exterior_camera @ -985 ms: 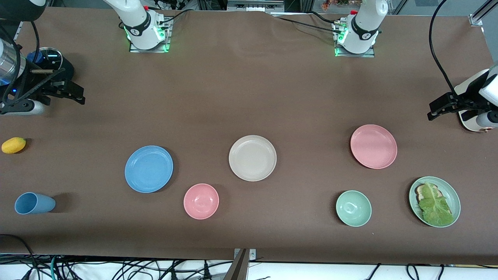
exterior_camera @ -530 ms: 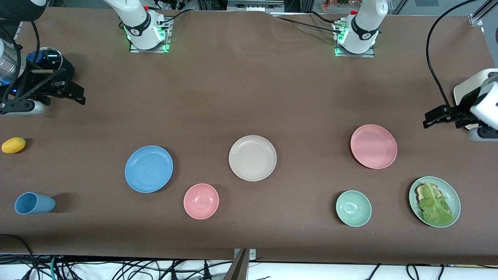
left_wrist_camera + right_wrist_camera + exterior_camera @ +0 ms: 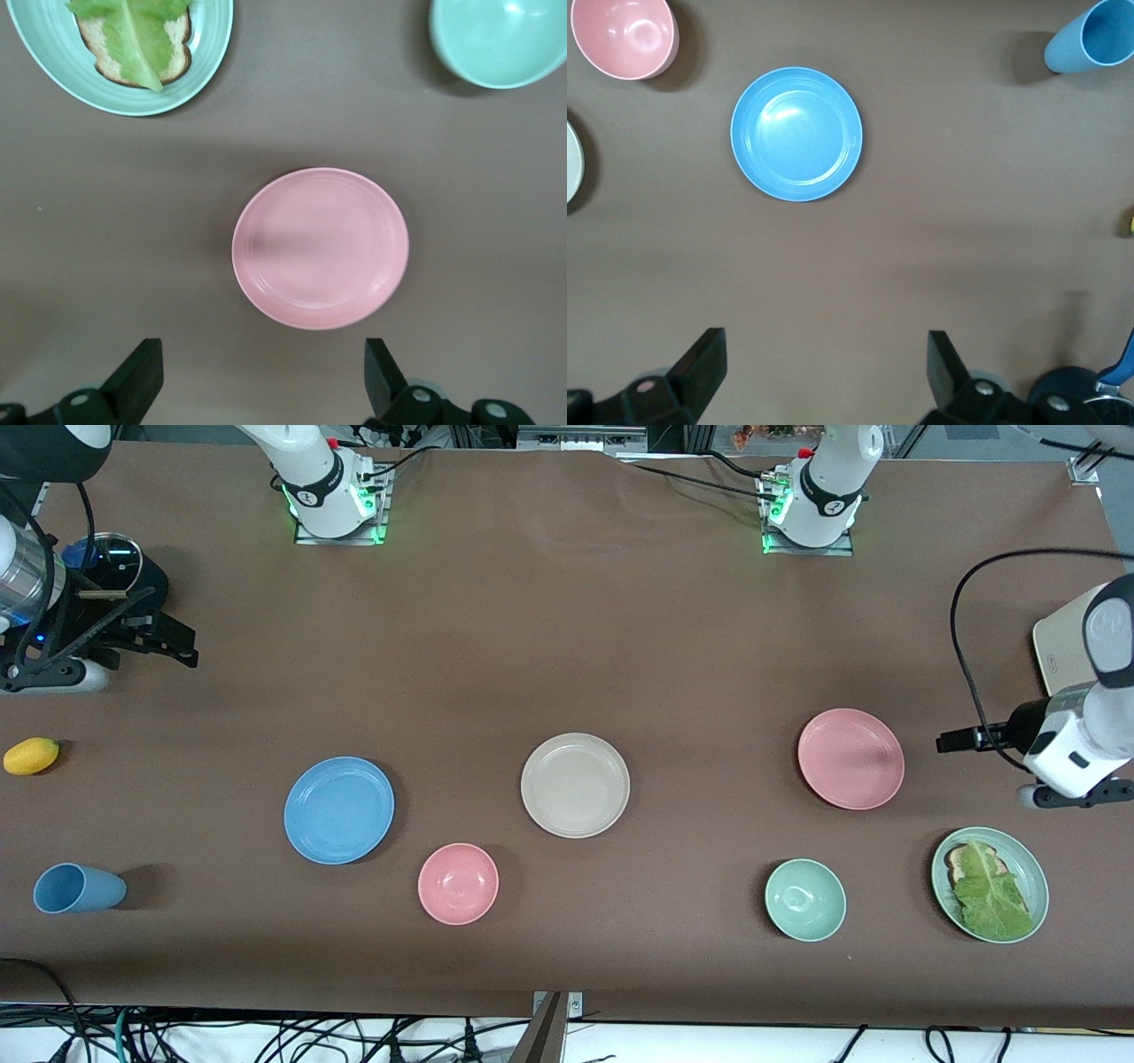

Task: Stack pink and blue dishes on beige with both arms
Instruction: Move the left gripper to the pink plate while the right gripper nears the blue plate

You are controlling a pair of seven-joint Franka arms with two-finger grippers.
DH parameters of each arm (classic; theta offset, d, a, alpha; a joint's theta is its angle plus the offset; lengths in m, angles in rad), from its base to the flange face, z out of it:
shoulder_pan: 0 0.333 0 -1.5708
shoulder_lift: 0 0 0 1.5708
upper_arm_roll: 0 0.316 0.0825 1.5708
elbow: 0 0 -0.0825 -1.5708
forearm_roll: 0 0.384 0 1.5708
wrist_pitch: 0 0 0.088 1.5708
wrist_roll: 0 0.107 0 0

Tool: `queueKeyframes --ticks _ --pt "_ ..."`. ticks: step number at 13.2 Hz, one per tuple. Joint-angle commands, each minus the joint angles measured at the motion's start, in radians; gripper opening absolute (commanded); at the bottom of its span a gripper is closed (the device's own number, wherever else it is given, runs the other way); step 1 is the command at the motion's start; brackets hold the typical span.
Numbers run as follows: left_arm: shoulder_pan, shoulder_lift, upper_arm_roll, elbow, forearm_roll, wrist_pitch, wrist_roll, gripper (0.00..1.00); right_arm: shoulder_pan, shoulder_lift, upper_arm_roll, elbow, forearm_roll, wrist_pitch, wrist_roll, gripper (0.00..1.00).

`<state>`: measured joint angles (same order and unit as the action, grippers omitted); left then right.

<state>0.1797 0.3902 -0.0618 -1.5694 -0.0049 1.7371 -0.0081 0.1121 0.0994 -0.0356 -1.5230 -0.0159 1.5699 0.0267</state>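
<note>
The salmon pink plate [image 3: 850,759] lies flat toward the left arm's end of the table. The sky blue plate [image 3: 338,810] lies toward the right arm's end. Between them sits the cream-beige plate [image 3: 575,785], with nothing in it. My left gripper [image 3: 950,740] hovers open over bare table just beside the pink plate; in the left wrist view the pink plate [image 3: 321,248] lies ahead of the spread gripper [image 3: 261,361]. My right gripper [image 3: 182,646] hangs open over bare table at its end, well off the blue plate [image 3: 796,133], as the right wrist view's gripper [image 3: 824,352] shows.
A small pink bowl [image 3: 458,883] sits nearer the camera between the blue and beige plates. A green bowl [image 3: 805,900] and a green plate with lettuce [image 3: 1029,859] lie nearer than the pink plate. A blue cup [image 3: 78,888] and a yellow fruit [image 3: 31,755] lie at the right arm's end.
My left gripper has swung down and in toward the pink plate, now level with it. The right arm has barely shifted. No dish has moved.
</note>
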Motion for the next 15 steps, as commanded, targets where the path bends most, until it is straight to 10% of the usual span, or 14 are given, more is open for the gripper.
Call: queueKeyframes --ticks 1,8,15 --pt "0.006 -0.002 -0.009 -0.116 0.034 0.123 0.046 1.0 0.004 0.013 0.002 0.018 0.002 0.007 0.013 1.0" --pt "0.043 0.001 -0.01 -0.369 0.066 0.459 0.109 1.0 0.006 0.065 0.005 0.032 0.001 0.018 -0.002 1.0" --pt "0.055 0.159 -0.01 -0.385 0.065 0.595 0.157 1.0 0.032 0.21 0.007 0.03 0.002 0.007 -0.002 1.0"
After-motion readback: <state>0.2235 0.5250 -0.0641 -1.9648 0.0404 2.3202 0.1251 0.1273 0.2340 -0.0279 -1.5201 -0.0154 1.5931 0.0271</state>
